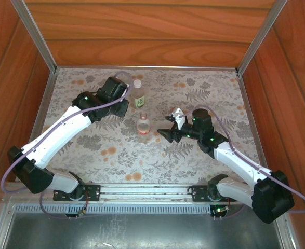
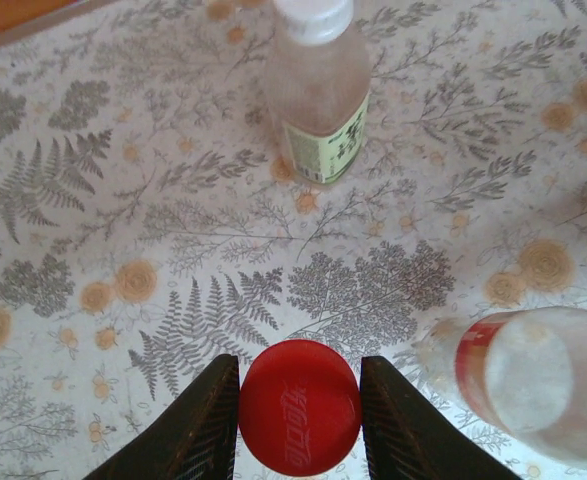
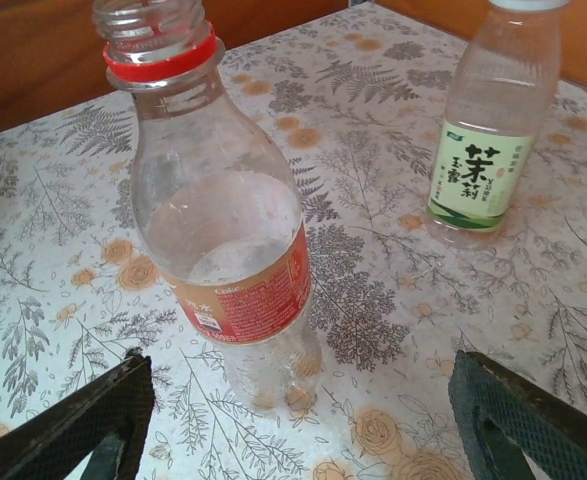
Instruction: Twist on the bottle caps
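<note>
Between the fingers of the left claw (image 2: 300,372) a red cap (image 2: 298,415) was gripped by its rim, with its printed top turned toward the wrist camera. It was lifted off the patterned desk (image 2: 93,250). To the right of that cap, and near it, the shorter bottle (image 2: 533,385) with the reddish band was seen from above. In the right wrist view its neck was shown bare, with the threads exposed above a red ring. It stood upright on the desk, so its long axis was judged vertical.

The coming move was judged to turn on this relation. The cap would have to be carried to the right until centred over the open neck, then lowered along that vertical axis and turned.

The right claw (image 3: 301,370) was spread wide and empty. The shorter bottle stood just ahead of the gap between its fingers, a little left of the middle, and was touched by neither. That claw was judged well placed to steady the bottle.

Farther out, ahead of the left claw, the green-labelled bottle (image 2: 323,110) stood upright with a white cap (image 2: 313,15) seated on it. How tightly it was screwed on could not be told.
</note>
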{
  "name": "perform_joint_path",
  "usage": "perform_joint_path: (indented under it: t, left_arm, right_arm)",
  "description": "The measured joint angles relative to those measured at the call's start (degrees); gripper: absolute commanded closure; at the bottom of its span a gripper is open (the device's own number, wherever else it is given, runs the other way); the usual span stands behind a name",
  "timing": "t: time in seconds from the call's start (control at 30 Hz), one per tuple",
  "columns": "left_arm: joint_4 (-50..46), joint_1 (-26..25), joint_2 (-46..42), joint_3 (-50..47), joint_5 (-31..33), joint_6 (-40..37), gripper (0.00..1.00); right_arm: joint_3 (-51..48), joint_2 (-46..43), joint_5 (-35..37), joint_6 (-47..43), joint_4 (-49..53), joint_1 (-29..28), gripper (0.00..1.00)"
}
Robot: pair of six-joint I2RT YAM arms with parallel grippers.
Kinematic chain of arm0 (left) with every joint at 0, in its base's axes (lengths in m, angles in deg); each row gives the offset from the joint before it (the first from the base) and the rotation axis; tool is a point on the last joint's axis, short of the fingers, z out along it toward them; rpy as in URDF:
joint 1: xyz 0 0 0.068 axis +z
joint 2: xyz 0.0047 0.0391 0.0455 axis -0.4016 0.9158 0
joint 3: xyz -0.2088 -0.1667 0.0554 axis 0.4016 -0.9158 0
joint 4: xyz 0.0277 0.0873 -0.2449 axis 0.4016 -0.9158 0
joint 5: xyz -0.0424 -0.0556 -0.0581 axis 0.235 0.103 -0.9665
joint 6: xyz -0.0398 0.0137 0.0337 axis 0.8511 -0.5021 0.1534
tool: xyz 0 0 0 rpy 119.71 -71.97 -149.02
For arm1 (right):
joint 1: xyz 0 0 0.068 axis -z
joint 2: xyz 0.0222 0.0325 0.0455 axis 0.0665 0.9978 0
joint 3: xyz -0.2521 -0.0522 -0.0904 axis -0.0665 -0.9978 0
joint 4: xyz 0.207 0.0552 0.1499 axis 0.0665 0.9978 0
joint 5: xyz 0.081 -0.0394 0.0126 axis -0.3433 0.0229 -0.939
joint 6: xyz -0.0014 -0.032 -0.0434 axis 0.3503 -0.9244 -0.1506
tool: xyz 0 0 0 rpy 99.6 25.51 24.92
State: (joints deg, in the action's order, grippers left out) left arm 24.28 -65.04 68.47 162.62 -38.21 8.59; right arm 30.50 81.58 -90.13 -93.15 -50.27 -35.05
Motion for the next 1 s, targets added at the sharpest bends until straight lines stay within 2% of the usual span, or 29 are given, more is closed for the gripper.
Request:
perform_joint_path:
  t: [0.53,1.0]
  left_arm:
    - [-9.7,-9.9,10.8,17.1,0.9,-0.1,0.63]
    - [-16.8,-12.0,16.1,24.0,-0.5,-0.8,0.63]
  right_arm:
    - [-0.9,-1.3,-0.2,-1.4,-0.4,-0.3,0.17]
    - [-1.0,-2.0,0.0,-2.3,0.6,-0.3,0.16]
